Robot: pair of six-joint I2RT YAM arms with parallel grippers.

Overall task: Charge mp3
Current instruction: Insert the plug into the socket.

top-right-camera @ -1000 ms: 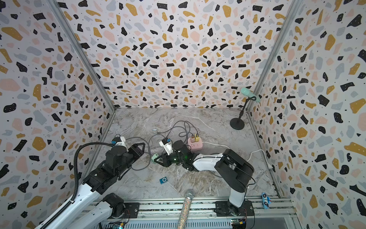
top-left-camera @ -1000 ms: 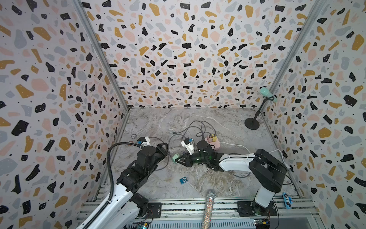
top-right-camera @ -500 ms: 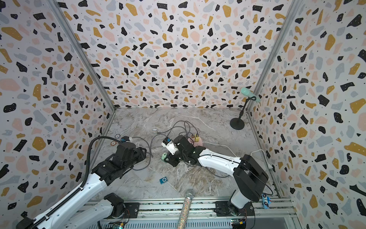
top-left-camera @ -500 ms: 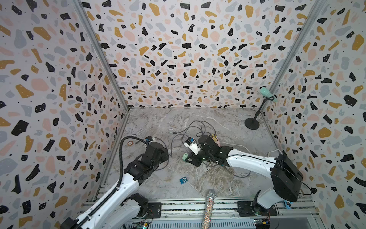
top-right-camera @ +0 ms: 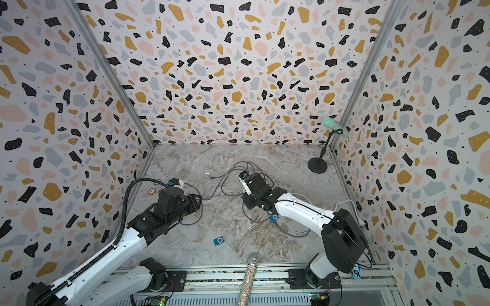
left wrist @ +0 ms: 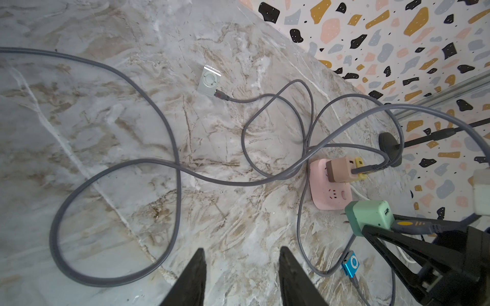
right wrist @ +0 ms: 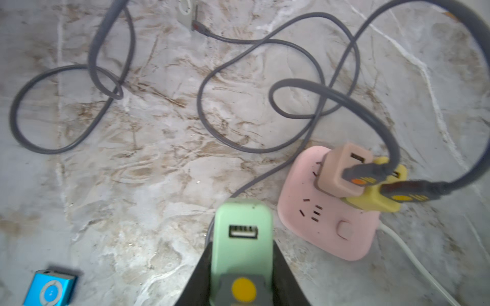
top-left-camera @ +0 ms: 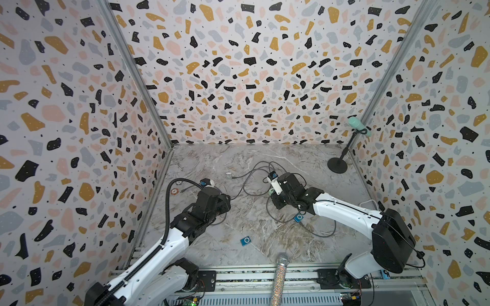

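Nearest the front rail, just past the glitter microphone [top-left-camera: 279,275], one blue mp3 player [top-left-camera: 245,241] lies loose on the table [top-left-camera: 212,159] with nothing plugged into it. A second blue mp3 player [top-left-camera: 298,217] sits further in, just beside the right arm, with one of the grey cables [left wrist: 178,165] at its end. Beyond that, the left fingers [left wrist: 196,278] hang over bare marble, moderately apart and holding nothing. Across from them the right fingers [right wrist: 196,286] are clamped on a green adapter [right wrist: 242,238] that carries a cable plug, and they hold it just beside the pink power strip [right wrist: 352,246], not yet in it. Seating that adapter looks to be the step in hand. A brown adapter [right wrist: 336,172] and a yellow adapter [right wrist: 366,204] crowd one end of the strip, so the free slots nearer the switch are the target. Turn the prongs square to them, come straight in and press without rocking. The strip looks light and may slide, so the idle left fingers could brace it. Keep cable loops off the sockets. Farther back, a silver mp3 player [top-left-camera: 228,174] has a cable plugged in, and a microphone stand [top-left-camera: 337,167] fills the far corner.
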